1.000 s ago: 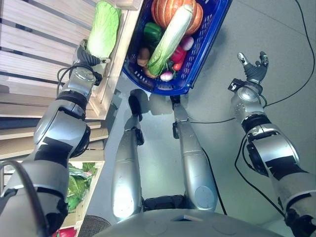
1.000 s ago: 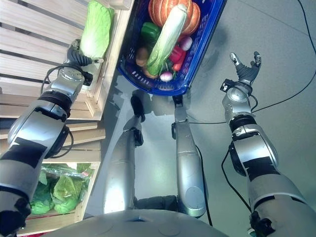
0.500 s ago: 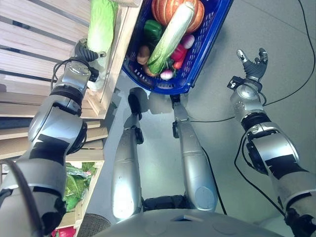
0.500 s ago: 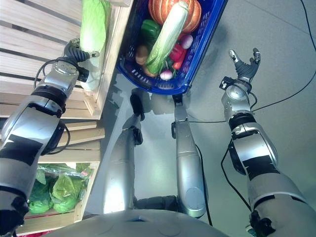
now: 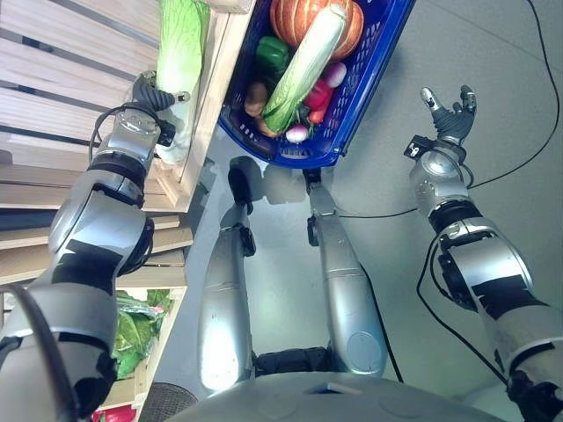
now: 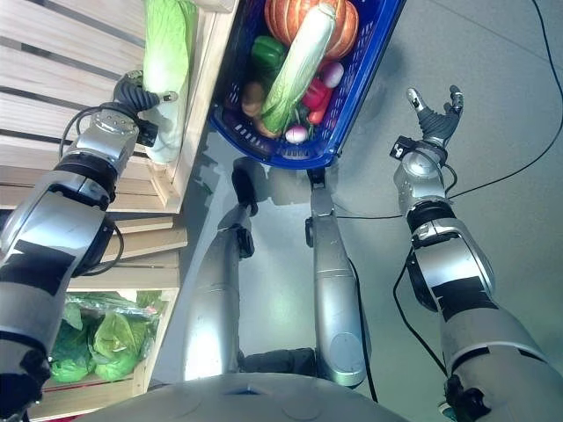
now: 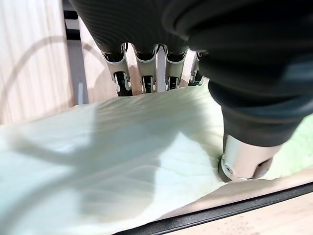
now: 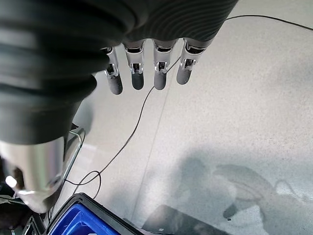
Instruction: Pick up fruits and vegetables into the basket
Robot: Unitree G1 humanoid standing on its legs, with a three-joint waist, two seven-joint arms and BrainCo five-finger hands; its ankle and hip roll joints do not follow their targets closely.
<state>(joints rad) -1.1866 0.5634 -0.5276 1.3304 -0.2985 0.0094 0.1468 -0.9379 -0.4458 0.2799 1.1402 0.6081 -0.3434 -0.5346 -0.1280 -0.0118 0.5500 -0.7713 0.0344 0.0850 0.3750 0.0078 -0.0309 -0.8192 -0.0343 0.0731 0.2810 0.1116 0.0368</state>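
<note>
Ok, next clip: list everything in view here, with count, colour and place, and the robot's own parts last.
napa cabbage: one, pale green, on the wooden rack, in the left hand's grasp
basket: one, blue, on the floor right of the rack
pumpkin: one, orange, at the far end of the basket
second long cabbage: one, pale green and white, lying across the basket's load
green pepper: one, dark green, at the basket's left side
small red and pink vegetables: several, near the basket's near end; kinds too small to tell
wooden rack: one, light wood slats, left
bagged leafy greens: green, in a crate low on the left
left hand: fingers and thumb round the cabbage
right hand: open, held over the floor, holding nothing
</note>
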